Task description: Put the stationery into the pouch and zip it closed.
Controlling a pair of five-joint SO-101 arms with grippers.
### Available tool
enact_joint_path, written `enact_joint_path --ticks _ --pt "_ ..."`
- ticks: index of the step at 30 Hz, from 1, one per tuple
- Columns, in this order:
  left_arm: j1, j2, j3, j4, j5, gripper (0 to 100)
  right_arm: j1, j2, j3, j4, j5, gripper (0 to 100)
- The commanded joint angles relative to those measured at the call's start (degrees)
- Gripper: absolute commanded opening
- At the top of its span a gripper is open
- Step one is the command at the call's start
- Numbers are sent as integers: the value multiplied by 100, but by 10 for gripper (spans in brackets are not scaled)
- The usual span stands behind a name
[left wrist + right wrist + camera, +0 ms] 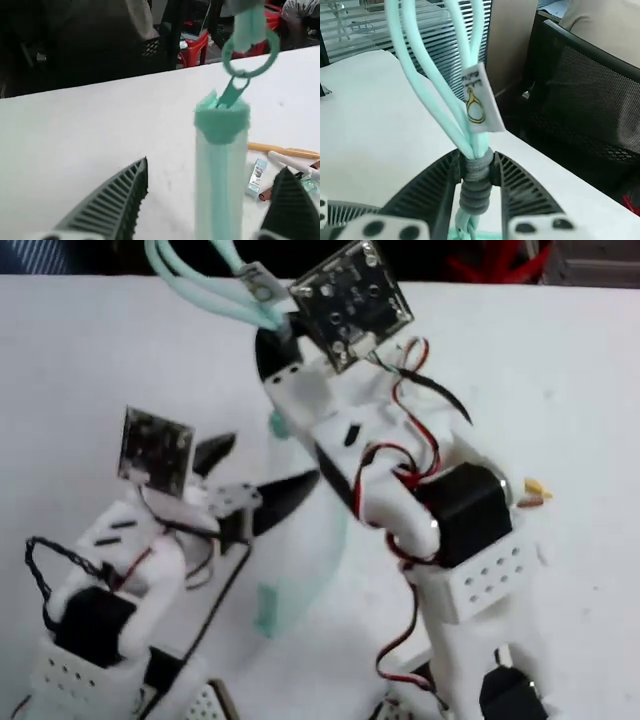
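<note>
The translucent mint pouch (220, 165) stands upright between the two fingers of my left gripper (214, 167), which is open and not touching it. A mint zipper pull (232, 92) and ring (250, 50) rise from its top end. My right gripper (476, 165) is shut on the grey wrap (475, 190) of the pouch's mint cord loops (427, 70), holding them above the table. In the high view the pouch (300, 560) hangs below the right gripper (272, 340), beside the left gripper (272, 458). Pencils (285, 150) and a small eraser (256, 175) lie on the table beyond the pouch.
A white tag (480, 100) hangs on the cord. A few stationery pieces (535, 490) lie on the white table (100, 360) to the right of the right arm. Chairs and a red stool stand past the table's far edge.
</note>
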Motion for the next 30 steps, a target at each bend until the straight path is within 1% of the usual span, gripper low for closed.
enact_joint_path --ticks 1,4,8,10,12,14,16,17,20,23,25,27,30 --pt "242 374 -26 -571 123 365 -57 -145 -26 -84 -255 17" --pt "22 743 0 -633 114 362 -75 -312 -35 84 -396 17" --pt "-13 927 0 -580 114 357 -224 -585 -26 189 -369 17" --pt "4 954 -9 -554 114 331 -224 -620 -9 215 -369 17" --pt "57 980 -26 -862 114 260 -136 -576 141 180 -360 17" --pt "57 989 18 -1512 114 157 127 -479 422 92 -360 17" --pt "57 989 176 -2198 114 42 215 -462 633 -40 -360 17" --pt "57 989 281 -2505 70 12 233 -470 686 -92 -360 17" --pt "154 989 844 -3218 0 67 356 -549 703 -127 -378 17" --pt "365 989 1530 -3868 -44 60 567 -532 730 -136 -396 17" --pt "391 980 1890 -4220 -44 39 673 -523 826 -180 -404 17" --pt "374 945 2145 -4343 -44 21 681 -576 1011 -347 -404 17" --pt "374 936 2295 -4026 -44 24 673 -585 1134 -356 -422 17"
